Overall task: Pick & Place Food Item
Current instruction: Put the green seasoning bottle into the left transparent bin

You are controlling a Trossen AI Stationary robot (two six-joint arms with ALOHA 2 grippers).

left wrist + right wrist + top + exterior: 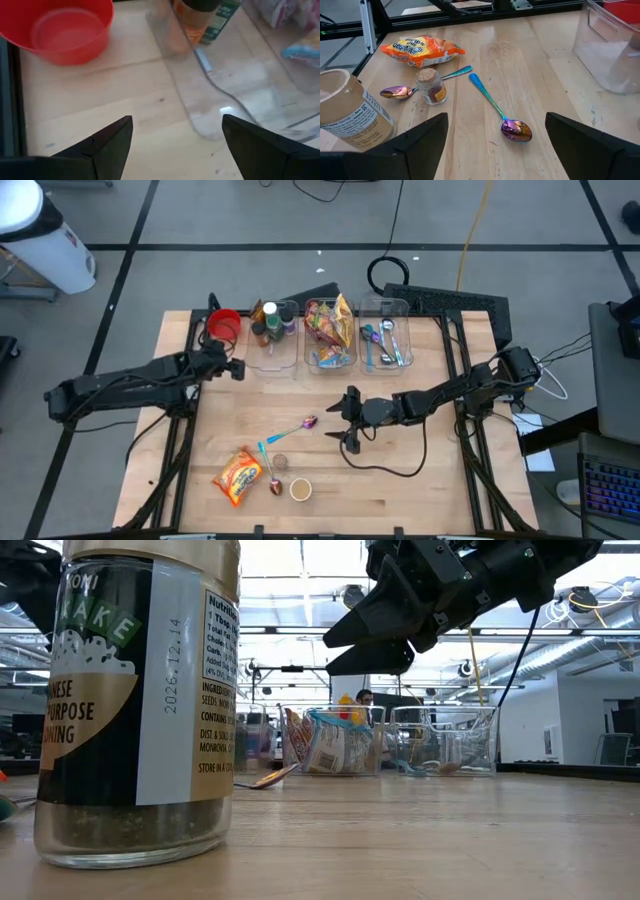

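Observation:
An orange snack packet (pixel 238 475) (pixel 422 50) lies flat on the table near its front left. Beside it are a small cork-topped jar (pixel 431 86), two iridescent spoons (pixel 500 112) (pixel 400 91) and a larger labelled jar (pixel 300 489) (pixel 135 700). My right gripper (pixel 345 420) (pixel 495 135) hangs open above the table's middle, pointing toward these things, with nothing between its fingers. My left gripper (pixel 240 368) (pixel 177 135) is open and empty at the far left. It slants down at the bare wood between a red bowl (pixel 65 30) and the leftmost clear bin (pixel 235 75).
Three clear bins stand along the far edge. The left one holds bottles (pixel 272 325), the middle one snack packets (pixel 330 330), the right one utensils (pixel 385 340). The red bowl (pixel 224 325) sits at the far left. A black cable (pixel 395 465) trails under the right arm.

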